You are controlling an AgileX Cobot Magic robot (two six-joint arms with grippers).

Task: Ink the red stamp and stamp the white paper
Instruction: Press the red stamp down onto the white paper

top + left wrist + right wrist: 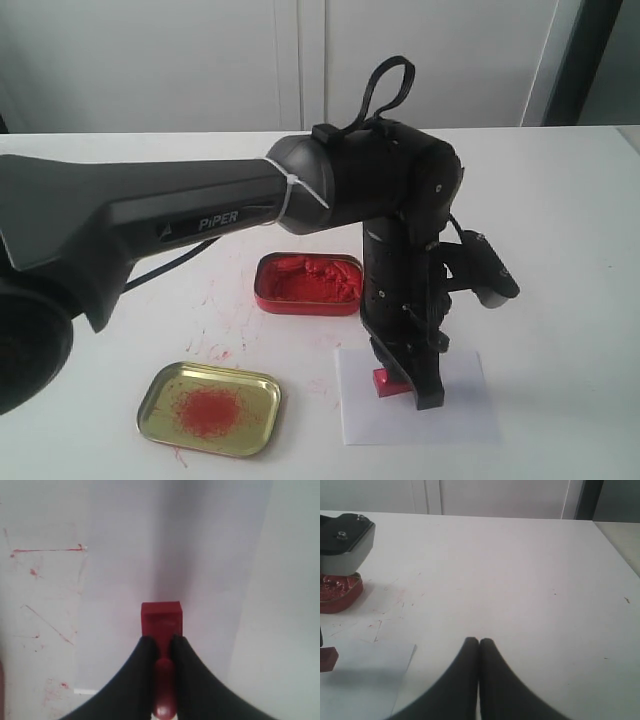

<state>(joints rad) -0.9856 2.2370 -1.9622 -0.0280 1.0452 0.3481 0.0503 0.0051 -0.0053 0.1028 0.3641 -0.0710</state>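
The red stamp [386,383] is held with its square base just above the white paper [450,410]. My left gripper [400,378] is shut on its knob handle from above. In the left wrist view the stamp's base [161,618] shows beyond the black fingers [142,665], which pinch the handle between them, with the paper [200,555] beneath. The right gripper [479,641] is shut with nothing in it, hovering over bare table; it does not show in the exterior view. From the right wrist view the stamp [327,659] hovers above the paper [365,685] at the frame's edge.
The red tin of ink paste [308,283] lies behind the paper; the gold lid smeared with red [210,407] lies at the front left. Red smudges mark the table [225,320] between them. The left arm [200,215] spans the scene from the left.
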